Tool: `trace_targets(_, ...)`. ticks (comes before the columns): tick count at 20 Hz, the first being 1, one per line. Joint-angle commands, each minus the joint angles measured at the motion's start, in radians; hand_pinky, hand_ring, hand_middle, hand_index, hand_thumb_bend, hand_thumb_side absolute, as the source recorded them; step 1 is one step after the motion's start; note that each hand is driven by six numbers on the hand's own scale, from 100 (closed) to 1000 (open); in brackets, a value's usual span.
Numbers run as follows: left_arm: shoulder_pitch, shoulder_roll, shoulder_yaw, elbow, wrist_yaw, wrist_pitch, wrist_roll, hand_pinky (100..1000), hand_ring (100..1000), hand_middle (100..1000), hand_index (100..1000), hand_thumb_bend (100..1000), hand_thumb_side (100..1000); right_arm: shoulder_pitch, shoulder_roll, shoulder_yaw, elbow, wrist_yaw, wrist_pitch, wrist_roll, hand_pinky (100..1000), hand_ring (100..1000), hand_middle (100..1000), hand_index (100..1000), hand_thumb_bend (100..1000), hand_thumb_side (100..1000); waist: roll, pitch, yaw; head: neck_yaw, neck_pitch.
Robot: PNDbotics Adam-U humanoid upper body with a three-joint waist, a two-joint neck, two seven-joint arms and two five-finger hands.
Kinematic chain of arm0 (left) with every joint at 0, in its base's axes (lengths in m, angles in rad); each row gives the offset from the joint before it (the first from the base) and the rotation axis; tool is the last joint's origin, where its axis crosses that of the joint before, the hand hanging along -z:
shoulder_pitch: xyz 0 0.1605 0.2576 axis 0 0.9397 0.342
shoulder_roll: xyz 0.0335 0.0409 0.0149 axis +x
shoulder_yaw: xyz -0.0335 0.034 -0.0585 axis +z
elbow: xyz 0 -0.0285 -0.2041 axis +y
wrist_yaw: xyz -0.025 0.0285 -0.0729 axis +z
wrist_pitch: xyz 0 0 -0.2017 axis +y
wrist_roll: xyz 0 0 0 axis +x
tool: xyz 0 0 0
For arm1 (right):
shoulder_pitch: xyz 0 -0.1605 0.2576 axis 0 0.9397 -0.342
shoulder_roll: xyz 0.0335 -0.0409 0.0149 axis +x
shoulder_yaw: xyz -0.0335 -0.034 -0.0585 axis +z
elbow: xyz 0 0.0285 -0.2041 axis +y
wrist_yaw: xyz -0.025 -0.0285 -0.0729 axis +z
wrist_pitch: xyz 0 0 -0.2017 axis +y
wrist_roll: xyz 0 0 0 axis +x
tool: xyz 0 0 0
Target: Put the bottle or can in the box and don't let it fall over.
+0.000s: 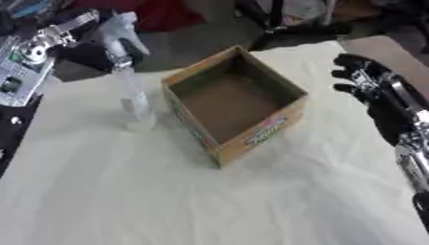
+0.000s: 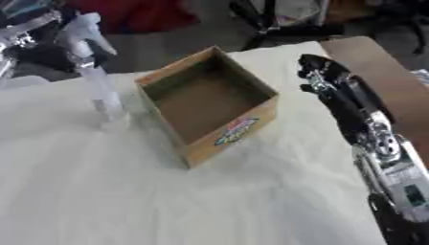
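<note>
A clear spray bottle [image 1: 134, 98] with a white trigger head stands upright on the white cloth, just left of the box. The open cardboard box [image 1: 237, 103] sits mid-table, empty inside, with a coloured label on its near side. My left arm, silver-jointed, comes in at the upper left. A dark shape behind the bottle's head looks like my left hand [image 1: 77, 53]; whether it touches the bottle is unclear. My right hand [image 2: 322, 79] hovers to the right of the box, fingers relaxed and holding nothing.
White cloth [image 1: 167, 191] covers the table. Brown bare tabletop [image 2: 377, 67] shows at the far right, behind my right arm. Dark clutter and a red object lie beyond the far edge. My grey left forearm is at the left edge.
</note>
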Motion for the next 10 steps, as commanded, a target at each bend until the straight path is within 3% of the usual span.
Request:
trace_targets(1,-0.027,0.013,0.009,-0.006,-0.002,0.006,0.012,626,668,687,753,334,100,-0.013,-0.012,-0.003,-0.008,0.004,0.002,0.0,864,894,873,863,100,663,-0.004,-0.015,-0.002,0.002,-0.014)
trace_targets(2,-0.027,0.013,0.008,-0.005,-0.005,0.008,0.012,565,612,663,727,304,100,-0.013,-0.012,-0.003,-0.008,0.003,0.002,0.0,865,894,873,863,100,663,-0.004,-0.015,-0.002,0.002,-0.014)
trace_targets(6,-0.028,0.011,0.009,-0.002,-0.011,0.018,0.013,488,547,617,689,277,100,-0.014,-0.011,-0.004,-0.007,0.0,0.003,-0.001,865,894,873,862,100,664,-0.004,-0.014,-0.004,0.001,-0.015)
trace_targets(7,-0.028,0.01,0.008,-0.002,-0.011,0.019,0.014,431,498,571,646,260,100,-0.014,-0.011,-0.004,-0.007,-0.001,0.003,-0.001,865,893,871,862,100,664,-0.004,-0.014,-0.004,0.0,-0.015)
trace_targets(10,-0.029,0.01,0.007,-0.003,-0.012,0.02,0.017,384,457,502,572,238,100,-0.013,-0.01,-0.003,-0.006,-0.001,0.004,-0.001,866,892,870,861,100,665,-0.004,-0.014,-0.004,-0.001,-0.013)
